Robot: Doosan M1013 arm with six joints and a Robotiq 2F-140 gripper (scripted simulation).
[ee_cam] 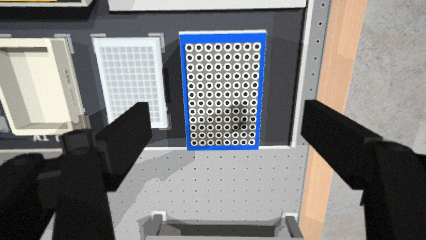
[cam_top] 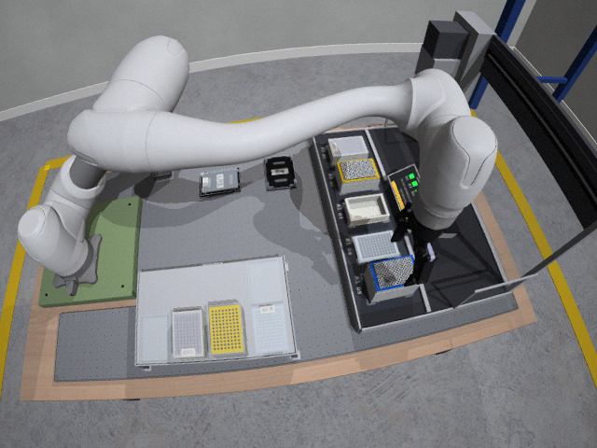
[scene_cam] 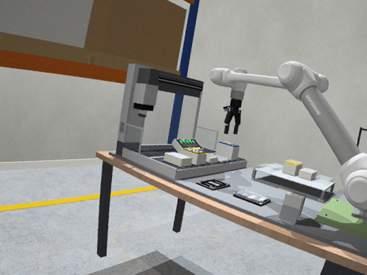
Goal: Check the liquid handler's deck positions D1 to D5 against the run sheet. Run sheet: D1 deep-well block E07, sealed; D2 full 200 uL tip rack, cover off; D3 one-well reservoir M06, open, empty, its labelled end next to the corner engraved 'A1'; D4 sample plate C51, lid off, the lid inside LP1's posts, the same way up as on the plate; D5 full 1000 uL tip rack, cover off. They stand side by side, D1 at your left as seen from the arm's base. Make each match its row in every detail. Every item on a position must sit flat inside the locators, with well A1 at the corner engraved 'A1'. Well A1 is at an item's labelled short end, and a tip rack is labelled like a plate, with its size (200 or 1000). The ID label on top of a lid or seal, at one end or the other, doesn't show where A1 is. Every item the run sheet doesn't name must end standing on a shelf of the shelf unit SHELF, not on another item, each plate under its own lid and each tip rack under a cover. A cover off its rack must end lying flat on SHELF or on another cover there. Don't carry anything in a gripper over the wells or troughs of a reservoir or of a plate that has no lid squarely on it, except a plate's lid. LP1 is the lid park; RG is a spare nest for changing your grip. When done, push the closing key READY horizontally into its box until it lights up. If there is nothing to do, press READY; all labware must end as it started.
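1. Blue-framed tip rack with a grid of open holes (ee_cam: 223, 90) stands uncovered at the deck's end position, beside the white many-welled sample plate (ee_cam: 130, 80) and the cream one-well reservoir (ee_cam: 37, 85); label end not legible from here.
2. Black two-finger gripper (ee_cam: 225, 135) hangs high above the rack's near edge, fingers spread wide, nothing held.
3. Judged step: descent onto the rack, likely to lift or turn it.
4. Centre over the rack before lowering; straddle the long sides; keep fingers vertical and clear of tip holes.
5. Route any carry away from the unlidded plate and reservoir, out over the pale perforated tabletop (ee_cam: 220, 180).
6. Risk: tilting the tall rack against its locators.
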